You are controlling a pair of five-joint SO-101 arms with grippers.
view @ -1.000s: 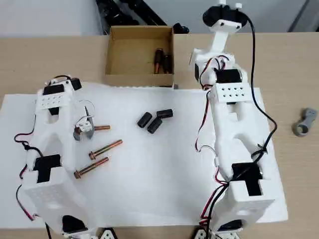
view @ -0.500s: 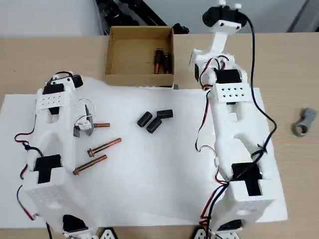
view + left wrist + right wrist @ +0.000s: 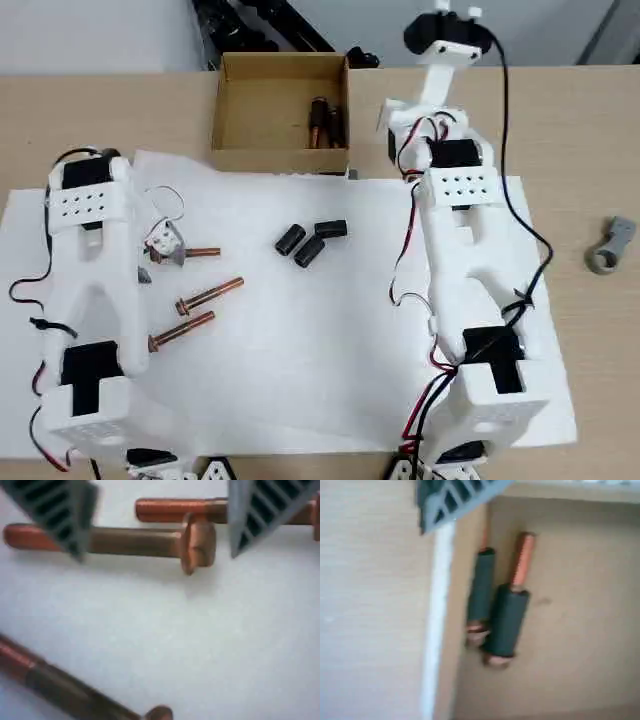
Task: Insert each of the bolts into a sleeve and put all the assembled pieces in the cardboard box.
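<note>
Showing left gripper (image 3: 155,554) spread wide and empty, poised over one bolt (image 3: 115,540) on the white sheet (image 3: 330,340). Two more bolts (image 3: 210,297) alongside, three sleeves (image 3: 310,252) near centre, two assembled pieces (image 3: 500,620) inside cardboard box (image 3: 232,110). Opening of right gripper (image 3: 452,500), beside the box wall: cannot tell.
</note>
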